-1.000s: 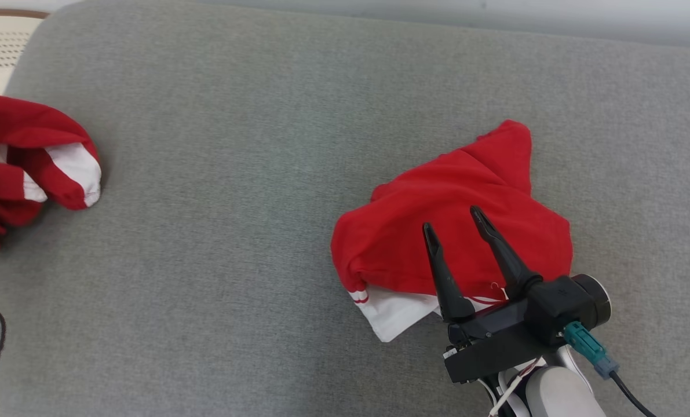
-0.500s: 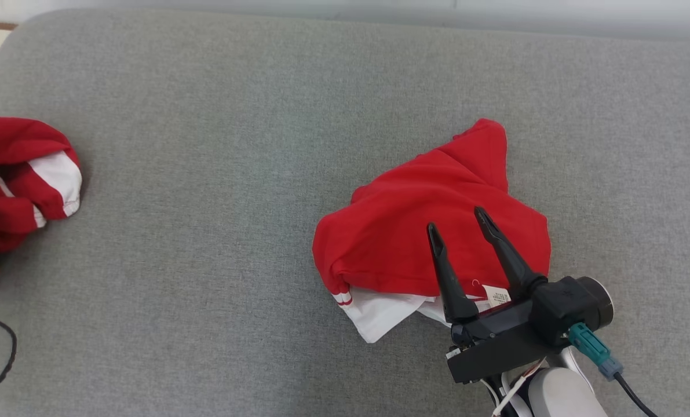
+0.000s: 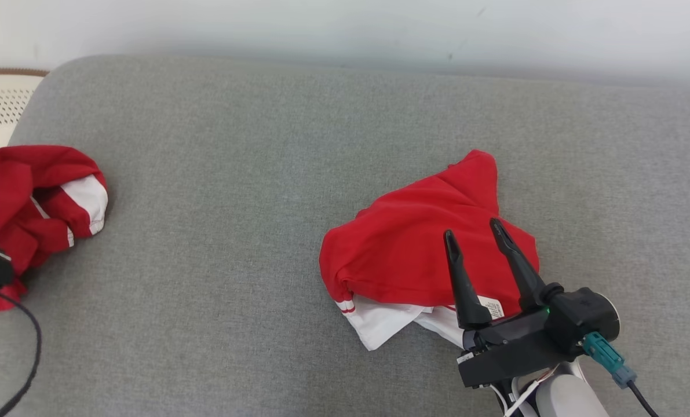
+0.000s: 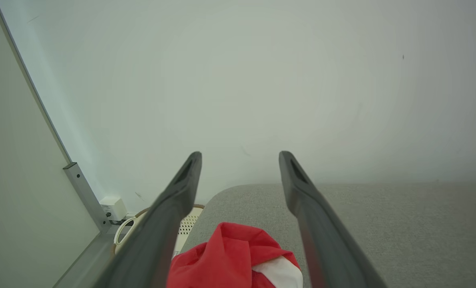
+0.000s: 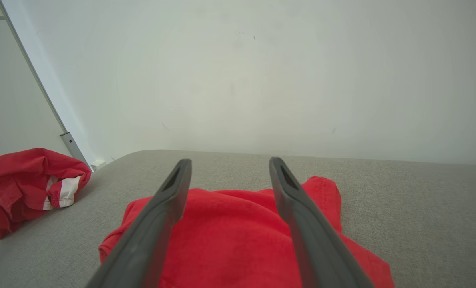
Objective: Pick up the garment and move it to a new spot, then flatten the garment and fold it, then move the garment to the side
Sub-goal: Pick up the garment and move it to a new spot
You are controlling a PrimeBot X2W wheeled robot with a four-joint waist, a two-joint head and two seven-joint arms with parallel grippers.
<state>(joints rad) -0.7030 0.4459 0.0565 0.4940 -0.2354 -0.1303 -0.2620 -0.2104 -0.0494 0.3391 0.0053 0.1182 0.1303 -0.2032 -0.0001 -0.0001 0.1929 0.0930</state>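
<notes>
**Head view**
- Item 1: red garment (image 3: 414, 255), loosely heaped on the grey sofa (image 3: 234, 243). One pointed corner lies on the far side from the right pincer (image 3: 473, 229). A white panel with thin red stripes pokes out along the near-left edge. A small printed label (image 3: 489, 306) sits just beside the pincer's left finger.
- Right pincer: released, fingers spread over the garment's near-right part, nothing grasped. Contact with the cloth cannot be told.
- Item 2: second red garment (image 3: 37, 197), crumpled, showing a white striped band, well apart to that pincer's left.

**Left wrist view**
- Left pincer (image 4: 239, 160): released, fingers wide apart, nothing between the tips.
- Second red garment (image 4: 230, 256): bunched low between the finger bases, white patch on its right side.

**Right wrist view**
- Right pincer (image 5: 230, 161): fingers parted.
- Red garment (image 5: 230, 240): beneath and between the fingers, matte knit, hemmed corner just beyond the right finger.
- Second red garment (image 5: 26, 184): far to the left, at the sofa's end.
</notes>
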